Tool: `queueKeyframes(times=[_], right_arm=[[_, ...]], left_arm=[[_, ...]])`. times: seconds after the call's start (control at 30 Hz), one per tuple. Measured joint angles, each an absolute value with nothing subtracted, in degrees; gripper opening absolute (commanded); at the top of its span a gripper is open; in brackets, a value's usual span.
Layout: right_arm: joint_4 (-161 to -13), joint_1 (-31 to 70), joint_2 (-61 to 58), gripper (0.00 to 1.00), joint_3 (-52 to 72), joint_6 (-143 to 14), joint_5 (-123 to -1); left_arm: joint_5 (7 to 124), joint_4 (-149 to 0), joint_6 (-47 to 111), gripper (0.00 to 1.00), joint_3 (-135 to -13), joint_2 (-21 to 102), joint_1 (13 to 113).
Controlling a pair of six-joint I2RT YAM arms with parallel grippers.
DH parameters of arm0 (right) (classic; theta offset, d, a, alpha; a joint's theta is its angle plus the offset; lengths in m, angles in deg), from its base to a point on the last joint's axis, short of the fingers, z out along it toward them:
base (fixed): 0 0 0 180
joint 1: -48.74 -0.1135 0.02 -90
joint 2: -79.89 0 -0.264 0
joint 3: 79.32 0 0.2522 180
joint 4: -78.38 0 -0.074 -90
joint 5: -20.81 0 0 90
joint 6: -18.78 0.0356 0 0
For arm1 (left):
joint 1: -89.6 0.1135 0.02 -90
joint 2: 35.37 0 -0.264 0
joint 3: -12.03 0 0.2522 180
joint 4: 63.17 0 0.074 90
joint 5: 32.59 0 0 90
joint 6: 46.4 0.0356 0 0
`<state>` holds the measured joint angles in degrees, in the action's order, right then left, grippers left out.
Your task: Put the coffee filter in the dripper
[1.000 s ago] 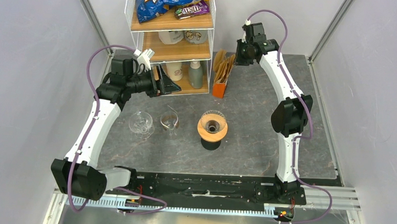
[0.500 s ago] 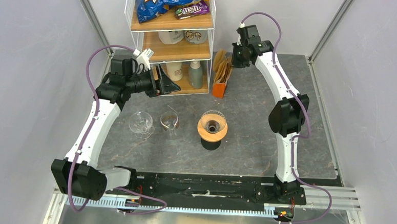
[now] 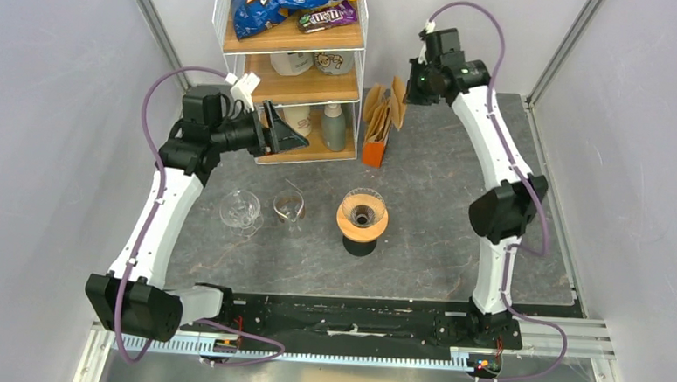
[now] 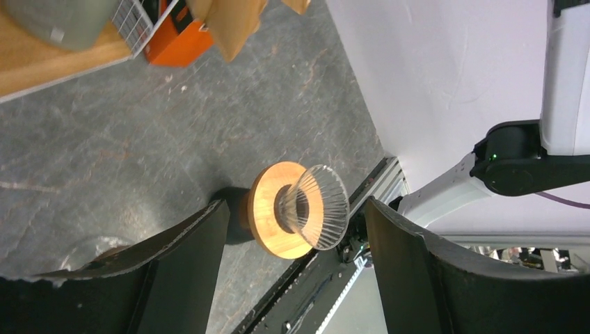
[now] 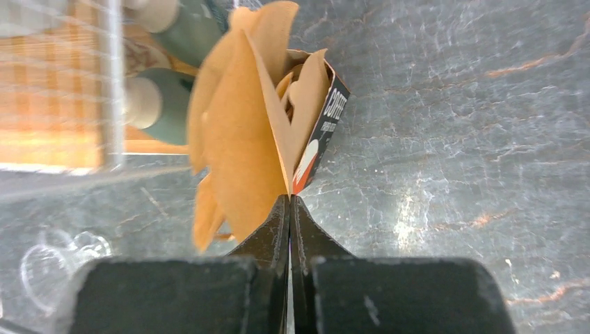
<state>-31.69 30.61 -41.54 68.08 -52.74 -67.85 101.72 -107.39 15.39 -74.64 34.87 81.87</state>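
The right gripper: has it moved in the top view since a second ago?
Yes. The right gripper has shifted up the image, away from the orange filter box, with its jaws shut on a coffee filter.

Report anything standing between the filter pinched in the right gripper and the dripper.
Only the orange filter box, just below the coffee filter toward the dripper; carried high, the filter should clear it. Past it, only tabletop.

Supporting, on grey marbled table top: dripper ahead of and below left gripper; wide glass vessel and small glass vessel beneath it; orange filter box just below right gripper; wire shelf rack beside both grippers.
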Motion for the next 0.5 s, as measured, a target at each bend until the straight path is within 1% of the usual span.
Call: queueKeyframes(times=[0.13,0.33,0.4,0.5], right_arm=[[-32.02,31.70,-31.09,0.00,64.15,-53.17,-64.46],[-34.80,36.84,-15.29,0.00,56.13,-56.85,-49.53],[-35.72,37.27,-12.18,0.00,53.70,-58.35,-45.22],[-34.65,35.88,-8.58,0.00,48.63,-61.89,-36.52]], left_arm=[[104.57,-104.85,18.52,0.84,-77.48,34.78,81.87],[108.76,-103.87,32.77,0.83,-85.35,35.24,80.72],[109.68,-105.59,41.36,0.84,-89.85,35.94,78.05],[110.01,-114.12,60.38,0.84,-99.64,38.52,69.72]])
